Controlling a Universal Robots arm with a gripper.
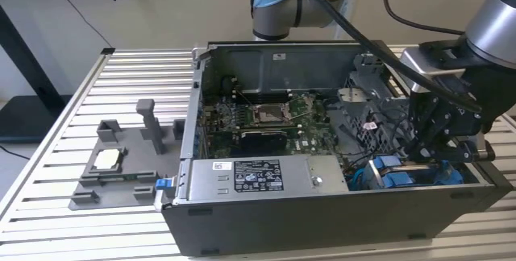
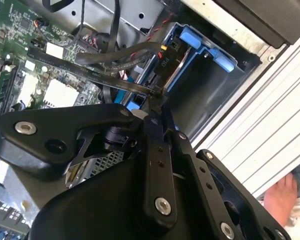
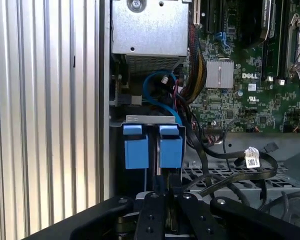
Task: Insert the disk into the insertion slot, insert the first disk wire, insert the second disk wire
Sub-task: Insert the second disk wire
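claw (image 1: 441,152) | low over insertion slot (image 1: 411,173) | computer case (image 1: 322,212)

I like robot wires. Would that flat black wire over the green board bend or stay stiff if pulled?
Probably bendy: the flat black wire is thin and runs in a soft curve towards the gripper. It is likely light too, being such a slim strip. It might bend flatways more easily than edgeways.

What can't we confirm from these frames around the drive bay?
- Disk: not identifiable; blue tabs and cables cover the insertion slot.
- Wire seating: connector ends hidden by the gripper.
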